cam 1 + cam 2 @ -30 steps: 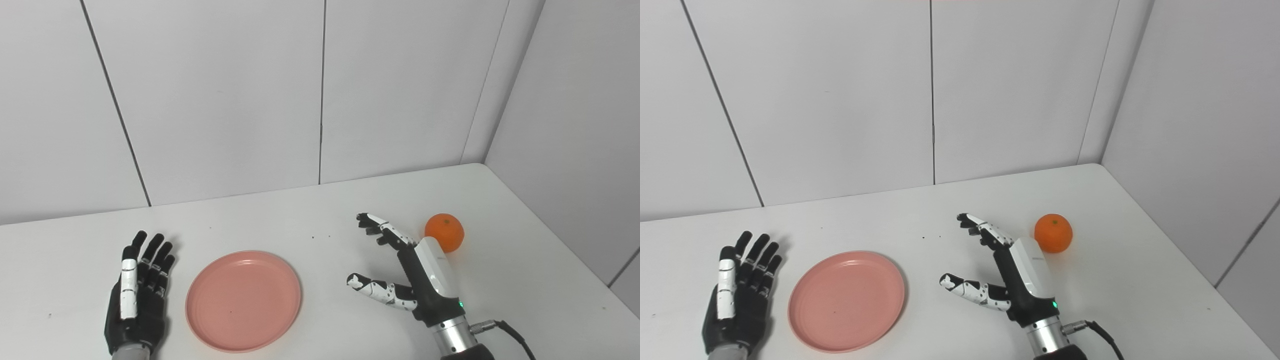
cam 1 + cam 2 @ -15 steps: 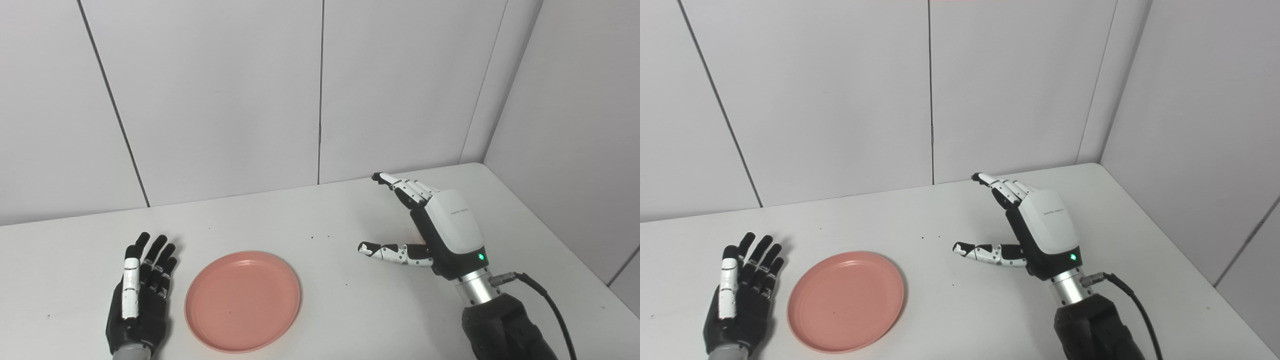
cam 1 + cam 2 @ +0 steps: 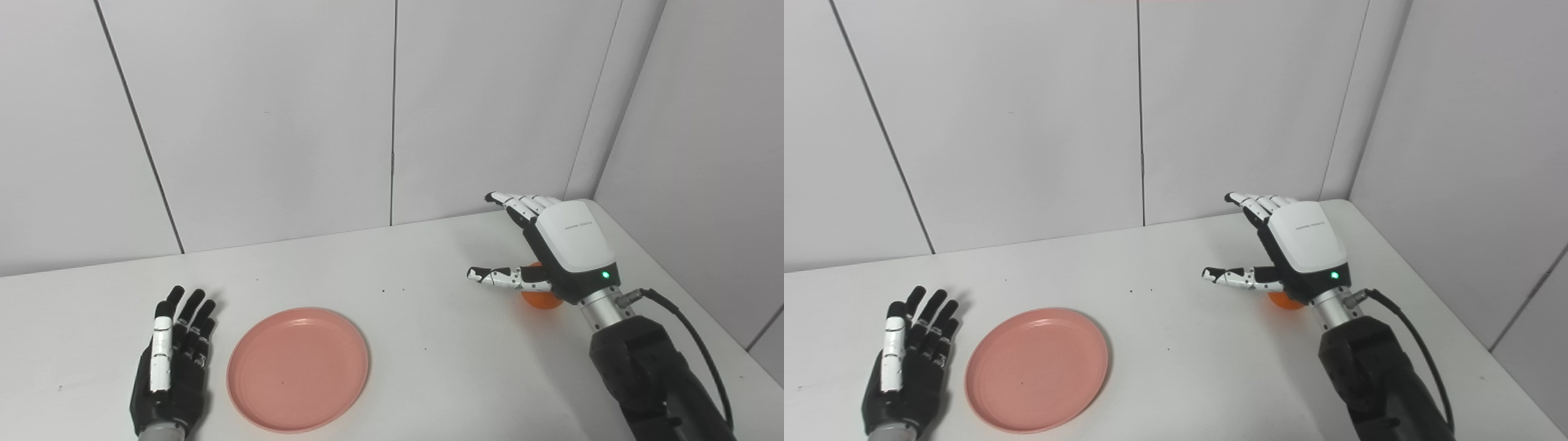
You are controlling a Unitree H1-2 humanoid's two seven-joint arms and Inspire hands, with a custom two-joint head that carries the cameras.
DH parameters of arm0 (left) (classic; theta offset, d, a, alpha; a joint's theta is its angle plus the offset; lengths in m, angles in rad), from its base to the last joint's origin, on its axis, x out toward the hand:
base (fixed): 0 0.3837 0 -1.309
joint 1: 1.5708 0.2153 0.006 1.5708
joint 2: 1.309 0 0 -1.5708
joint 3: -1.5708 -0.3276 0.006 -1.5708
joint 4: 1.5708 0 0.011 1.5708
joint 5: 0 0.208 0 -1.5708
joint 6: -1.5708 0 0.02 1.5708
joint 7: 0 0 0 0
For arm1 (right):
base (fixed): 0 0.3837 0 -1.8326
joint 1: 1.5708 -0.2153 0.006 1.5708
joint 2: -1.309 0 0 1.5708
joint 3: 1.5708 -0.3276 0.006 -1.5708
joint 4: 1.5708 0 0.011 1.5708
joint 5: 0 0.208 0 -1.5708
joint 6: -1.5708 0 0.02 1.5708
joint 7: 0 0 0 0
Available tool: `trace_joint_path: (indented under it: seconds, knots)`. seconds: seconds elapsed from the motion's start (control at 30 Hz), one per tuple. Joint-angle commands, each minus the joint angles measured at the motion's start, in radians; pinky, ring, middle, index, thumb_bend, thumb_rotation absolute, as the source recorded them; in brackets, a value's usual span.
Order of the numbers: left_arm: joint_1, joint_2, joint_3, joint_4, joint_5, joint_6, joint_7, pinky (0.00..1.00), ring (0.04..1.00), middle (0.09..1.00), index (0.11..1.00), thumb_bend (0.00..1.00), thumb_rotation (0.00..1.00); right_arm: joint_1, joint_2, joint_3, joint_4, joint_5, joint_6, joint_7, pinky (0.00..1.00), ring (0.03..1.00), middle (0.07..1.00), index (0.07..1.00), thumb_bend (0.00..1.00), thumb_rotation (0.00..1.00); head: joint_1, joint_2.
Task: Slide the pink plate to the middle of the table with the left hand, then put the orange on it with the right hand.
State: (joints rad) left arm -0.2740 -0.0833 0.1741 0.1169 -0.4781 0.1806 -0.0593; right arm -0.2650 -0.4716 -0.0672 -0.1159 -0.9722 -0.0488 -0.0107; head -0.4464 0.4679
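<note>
Right hand (image 3: pixel 566 248), fingers spread, hovers seemingly above the orange (image 3: pixel 539 299).

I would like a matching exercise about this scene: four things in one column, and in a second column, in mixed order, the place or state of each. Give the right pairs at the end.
Things:
1. plate
2. orange
3. left hand
4. right hand

Places or states:
A. mostly hidden under a hand
B. open, lying flat beside the plate
C. empty, near the front left of the table
D. open, raised over the orange

Pairs: 1-C, 2-A, 3-B, 4-D
</note>
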Motion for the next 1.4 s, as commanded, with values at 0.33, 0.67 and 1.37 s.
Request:
trace_joint_path:
  seconds: [0.33,0.67,1.37]
  knots:
    - [0.003,0.004,-0.013,0.021,0.032,-0.011,-0.005,0.97,0.897,0.868,0.915,0.61,0.64,-0.061,-0.104,0.014,0.182,-0.012,0.056,-0.044,0.77,0.782,0.792,0.779,0.86,0.88,0.009,-0.014]
    - [0.006,0.000,-0.010,0.020,0.035,-0.012,-0.005,0.97,0.897,0.875,0.913,0.62,0.62,-0.076,-0.121,0.047,0.321,0.016,0.075,-0.081,0.82,0.815,0.822,0.789,0.84,0.90,0.017,-0.017]
    - [0.012,0.002,-0.025,0.038,0.048,-0.041,-0.018,0.98,0.907,0.877,0.921,0.63,0.63,-0.102,-0.131,0.099,0.425,0.096,0.086,-0.103,0.77,0.808,0.817,0.788,0.83,0.86,0.034,-0.022]
